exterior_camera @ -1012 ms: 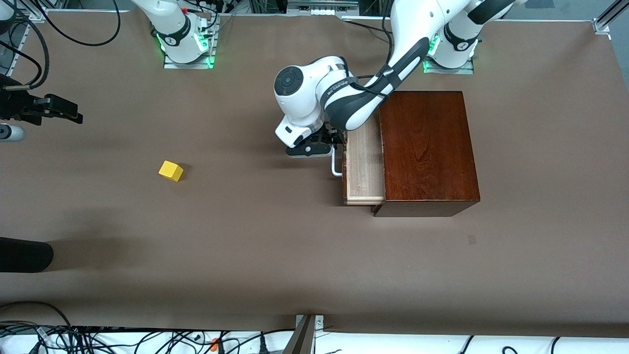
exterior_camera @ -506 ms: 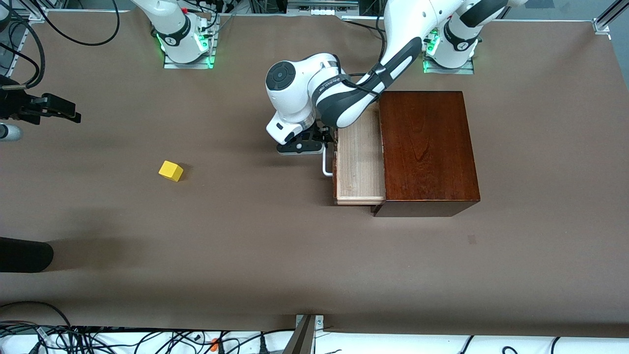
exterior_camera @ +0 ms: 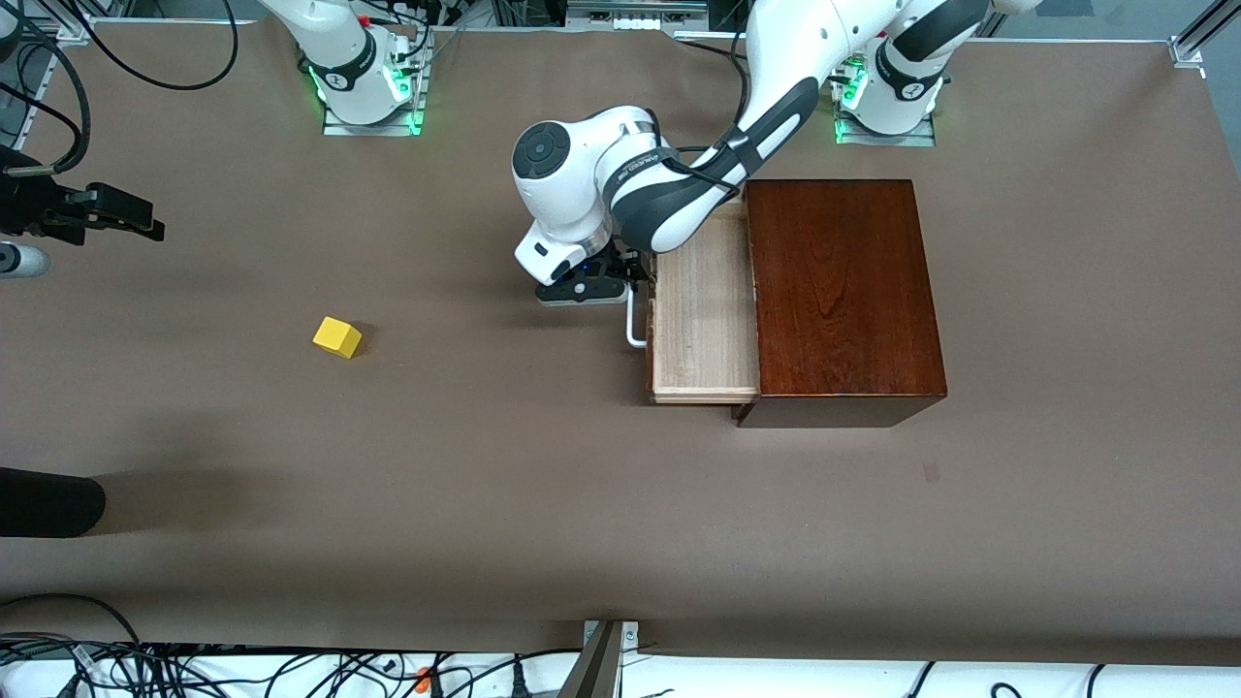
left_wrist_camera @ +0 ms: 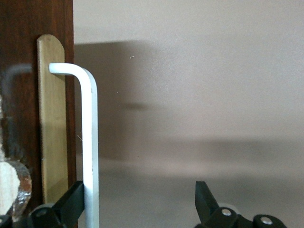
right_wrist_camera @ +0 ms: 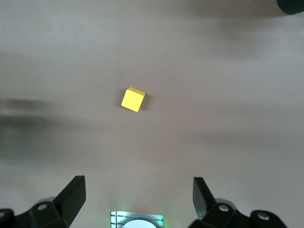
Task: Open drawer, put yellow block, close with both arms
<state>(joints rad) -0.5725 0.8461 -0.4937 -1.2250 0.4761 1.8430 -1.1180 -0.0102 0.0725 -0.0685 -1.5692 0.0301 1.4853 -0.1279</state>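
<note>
right pincer (right_wrist_camera: 137, 190): spread wide, empty, up over the desk (exterior_camera: 485, 485) at the right arm's end
yellow block (exterior_camera: 337, 337): alone on desk, well apart from drawer
left pincer (exterior_camera: 588, 287): fingers apart, one finger (left_wrist_camera: 71, 202) against the white handle (exterior_camera: 635, 322)
drawer (exterior_camera: 703, 320): partly out of the brown box (exterior_camera: 839, 291)

Wood box, matt table cover
Glossy reddish-brown wooden box (exterior_camera: 843, 291); pale unfinished-wood drawer (exterior_camera: 703, 320), smooth white handle (left_wrist_camera: 90, 156); matt brown table (exterior_camera: 485, 485); matt yellow block (exterior_camera: 337, 337).
</note>
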